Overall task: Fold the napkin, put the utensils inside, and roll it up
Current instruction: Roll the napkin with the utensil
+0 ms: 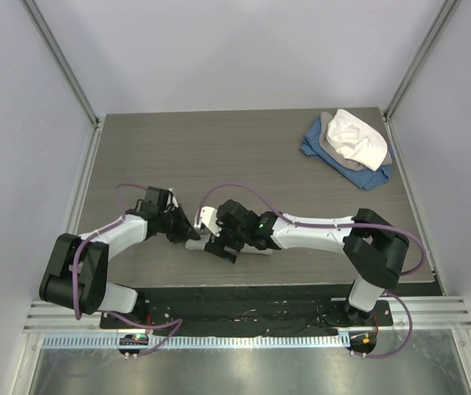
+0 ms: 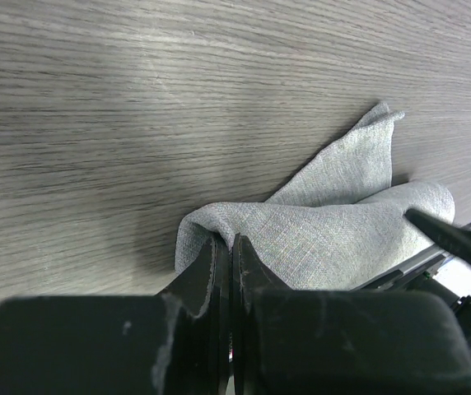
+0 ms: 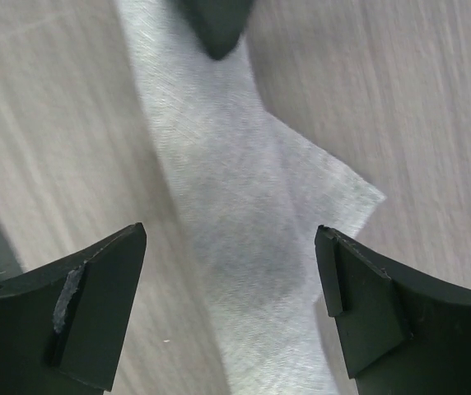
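napkin [image 1: 193, 244] is at lower centre of the top view, flat on the desk [image 1: 219, 156] between the 2 arms, well apart from the heaped cloths [image 1: 351, 144] at upper right. No utensil shows in any of the 3 views. Left gripper [image 2: 230, 251] is pressed together and looks to be pinching a fold of the cloth's edge at lower centre of the left wrist view, with the fabric rising into the fingertips. Right gripper [image 3: 231, 304] is spread wide above the cloth, 1 finger on each side and nothing between them but fabric lying on the desk. Handling, my read: light, limp, 0 stiffness, so it drapes and bunches wherever it isn't held; it's already folded over itself, with 1 corner poking toward upper right in the left wrist view. The weave should give the pads decent friction, but the cloth will likely slide on the smooth desk, and stacked layers can peel apart if only the top 1 is caught. Best hold is an edge or corner, pinching all layers. The free corner at mid right of the right wrist view looks like the obvious second hold, to keep the cloth taut against the left pinch.
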`<state>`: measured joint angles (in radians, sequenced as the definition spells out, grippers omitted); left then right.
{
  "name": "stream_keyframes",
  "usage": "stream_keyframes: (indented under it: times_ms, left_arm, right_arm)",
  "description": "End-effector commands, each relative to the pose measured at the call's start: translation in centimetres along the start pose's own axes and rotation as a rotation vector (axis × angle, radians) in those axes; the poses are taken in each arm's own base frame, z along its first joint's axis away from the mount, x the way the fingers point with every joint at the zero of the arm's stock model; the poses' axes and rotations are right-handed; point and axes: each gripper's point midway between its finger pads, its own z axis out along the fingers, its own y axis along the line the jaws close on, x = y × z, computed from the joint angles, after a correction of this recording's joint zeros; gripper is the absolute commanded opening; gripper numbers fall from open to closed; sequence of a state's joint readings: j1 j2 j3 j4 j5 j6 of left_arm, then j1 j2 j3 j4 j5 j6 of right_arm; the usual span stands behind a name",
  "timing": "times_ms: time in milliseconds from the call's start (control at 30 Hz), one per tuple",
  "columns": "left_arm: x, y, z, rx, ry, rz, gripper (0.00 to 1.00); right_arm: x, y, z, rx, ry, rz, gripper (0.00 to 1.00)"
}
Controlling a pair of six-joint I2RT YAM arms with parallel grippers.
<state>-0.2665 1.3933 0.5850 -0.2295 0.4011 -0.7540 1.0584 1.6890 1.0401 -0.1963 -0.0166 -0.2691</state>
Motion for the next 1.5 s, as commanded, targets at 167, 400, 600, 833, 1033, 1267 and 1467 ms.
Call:
stream_keyframes:
  times_ms: [167, 400, 600, 833, 1033, 1267, 1467]
  left_arm:
    - [-0.6, -0.6, -0.2, -0.005, 0.002, 0.019, 0.00]
    - [-1.5, -1.0, -0.8, -0.010, -0.037, 0.056, 0.26]
    - [-3.6, -0.6, -2.8, -0.089, -0.149, 0.112, 0.62]
    - [-3.7, -0.7, -4.3, -0.049, -0.255, 0.139, 0.70]
    - [-2.8, -2.0, -4.3, 0.077, -0.280, 0.156, 0.70]
    - [-2.0, -2.1, -3.4, 0.121, -0.246, 0.159, 0.62]
    - [-0.7, -2.4, -1.9, 0.184, -0.180, 0.124, 0.51]
  right_arm:
    - [0.2, -1.6, 1.9, 0.065, 0.048, -0.047, 0.86]
    - [1.5, -0.3, 2.4, -0.091, 0.103, 0.042, 0.56]
    - [2.6, 1.1, 2.1, -0.343, 0.183, 0.247, 0.40]
    - [2.7, 2.5, 1.4, -0.593, 0.249, 0.472, 0.35]
    - [2.9, 3.7, 1.4, -0.805, 0.300, 0.662, 0.35]
    - [3.4, 2.6, 2.3, -0.905, 0.292, 0.825, 0.34]
    - [4.1, 1.9, 3.2, -0.931, 0.299, 0.896, 0.34]
